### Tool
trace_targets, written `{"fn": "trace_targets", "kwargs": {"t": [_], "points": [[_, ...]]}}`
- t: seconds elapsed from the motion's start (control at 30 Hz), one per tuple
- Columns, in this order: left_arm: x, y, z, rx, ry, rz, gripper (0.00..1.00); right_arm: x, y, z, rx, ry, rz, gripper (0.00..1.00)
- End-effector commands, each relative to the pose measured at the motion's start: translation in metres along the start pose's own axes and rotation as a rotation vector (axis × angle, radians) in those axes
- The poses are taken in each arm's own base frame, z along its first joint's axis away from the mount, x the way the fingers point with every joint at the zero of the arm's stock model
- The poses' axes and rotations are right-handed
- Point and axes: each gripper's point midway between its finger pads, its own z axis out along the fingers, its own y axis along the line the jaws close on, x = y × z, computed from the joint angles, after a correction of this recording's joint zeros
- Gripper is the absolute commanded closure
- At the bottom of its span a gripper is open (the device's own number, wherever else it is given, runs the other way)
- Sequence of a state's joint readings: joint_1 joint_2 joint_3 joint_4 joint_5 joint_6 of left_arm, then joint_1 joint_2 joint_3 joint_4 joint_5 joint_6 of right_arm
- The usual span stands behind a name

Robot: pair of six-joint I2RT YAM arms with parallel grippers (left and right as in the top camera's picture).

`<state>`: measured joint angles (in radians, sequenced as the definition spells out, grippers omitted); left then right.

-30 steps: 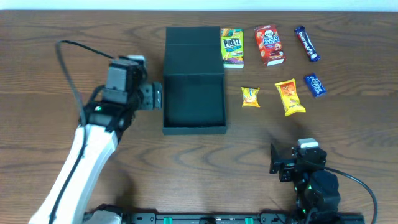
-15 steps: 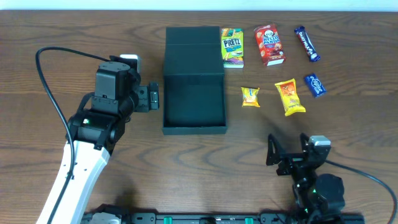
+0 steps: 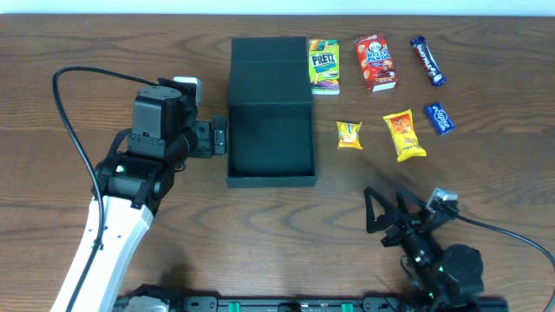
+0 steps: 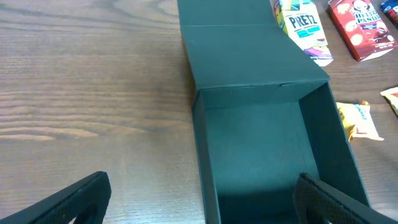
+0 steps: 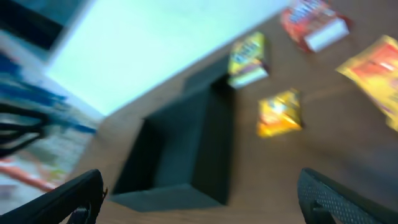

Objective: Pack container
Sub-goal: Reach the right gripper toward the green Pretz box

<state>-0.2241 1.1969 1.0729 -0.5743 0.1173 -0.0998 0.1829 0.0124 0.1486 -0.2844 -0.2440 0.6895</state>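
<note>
The container (image 3: 270, 143) is a matte black open box, its flap lid (image 3: 270, 68) folded back flat toward the far side. It is empty. My left gripper (image 3: 222, 137) is open at the container's left wall; in the left wrist view its fingers (image 4: 199, 208) straddle that wall (image 4: 202, 162). My right gripper (image 3: 386, 217) is open and empty near the front edge, right of the container. Its view is blurred and shows the container (image 5: 180, 149) ahead between the fingers (image 5: 208, 199).
Snacks lie right of the container: a green Pretz box (image 3: 323, 66), a red box (image 3: 375, 62), a dark blue bar (image 3: 427, 61), a small blue packet (image 3: 439, 118), a yellow packet (image 3: 404, 134) and a small yellow packet (image 3: 349, 134).
My left gripper drew back a little, then returned to the container's left wall. My right arm has tipped and swung its gripper up and leftward. The container and snacks have not moved.
</note>
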Motion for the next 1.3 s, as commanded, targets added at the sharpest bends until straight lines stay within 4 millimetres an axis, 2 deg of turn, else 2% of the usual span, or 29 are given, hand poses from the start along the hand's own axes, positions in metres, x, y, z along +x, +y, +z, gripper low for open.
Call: {"fn": "trace_targets", "kwargs": {"t": [0.0, 0.23, 0.47, 0.73, 0.83, 0.97, 1.1, 1.27], "points": [[-0.001, -0.002, -0.001, 0.013, -0.002, 0.006, 0.05, -0.003, 0.023, -0.001, -0.112, 0.000, -0.044, 0.01], [-0.001, -0.002, -0.001, 0.013, -0.001, 0.006, 0.05, -0.029, 0.047, -0.005, -0.202, -0.108, -0.103, 0.02], [0.000, -0.002, -0.001, 0.012, 0.003, 0.006, 0.05, -0.047, 0.057, 0.005, -0.156, -0.074, -0.242, 0.04], [0.005, -0.001, -0.001, 0.009, 0.025, 0.004, 0.05, -0.071, 0.064, 0.050, -0.072, 0.056, -0.383, 0.02], [0.007, -0.001, -0.001, 0.008, 0.031, 0.004, 0.05, -0.077, 0.060, 0.076, -0.041, 0.116, -0.406, 0.02], [0.023, 0.001, -0.006, 0.003, 0.093, -0.001, 0.05, -0.081, 0.053, 0.108, -0.010, 0.183, -0.403, 0.03], [0.030, -0.006, -0.017, 0.042, 0.106, -0.002, 0.05, -0.081, 0.046, 0.136, 0.009, 0.237, -0.416, 0.04], [0.023, -0.011, -0.047, 0.063, 0.032, 0.004, 0.05, -0.084, 0.038, 0.168, 0.027, 0.281, -0.434, 0.04]]}}
